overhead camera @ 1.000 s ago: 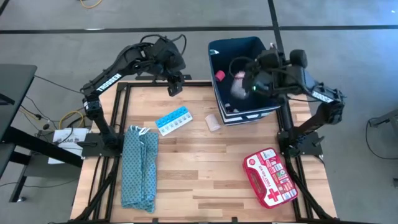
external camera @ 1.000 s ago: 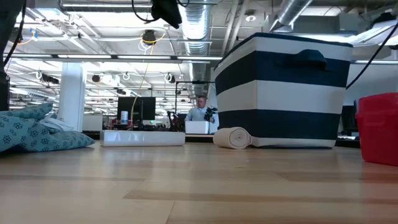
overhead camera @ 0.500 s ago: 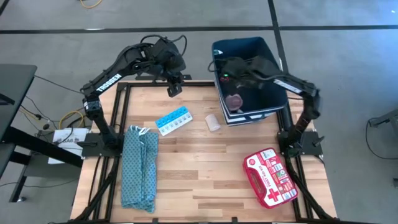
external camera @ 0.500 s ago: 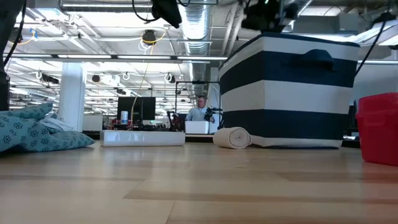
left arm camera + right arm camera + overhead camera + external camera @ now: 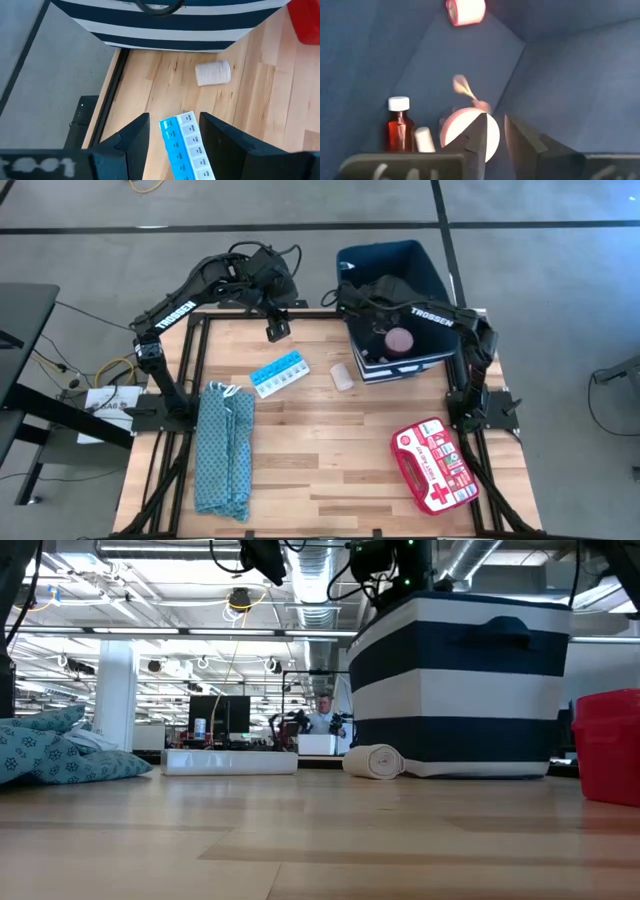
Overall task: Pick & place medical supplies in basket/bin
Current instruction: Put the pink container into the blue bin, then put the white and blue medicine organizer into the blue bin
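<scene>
Over the navy bin (image 5: 436, 268) my right gripper (image 5: 494, 131) hangs, fingers slightly apart, the round pale-lidded tub (image 5: 470, 134) just past them — touching or free, I can't tell. My left gripper (image 5: 172, 131) waits open above the pill organizer (image 5: 279, 373). Beige bandage roll (image 5: 342, 377) and first aid pouch (image 5: 433, 464) lie outside.

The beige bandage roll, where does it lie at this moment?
In the high view the beige bandage roll lies on the table, right beside the navy bin's near left corner, with the blue pill organizer to its left.
</scene>
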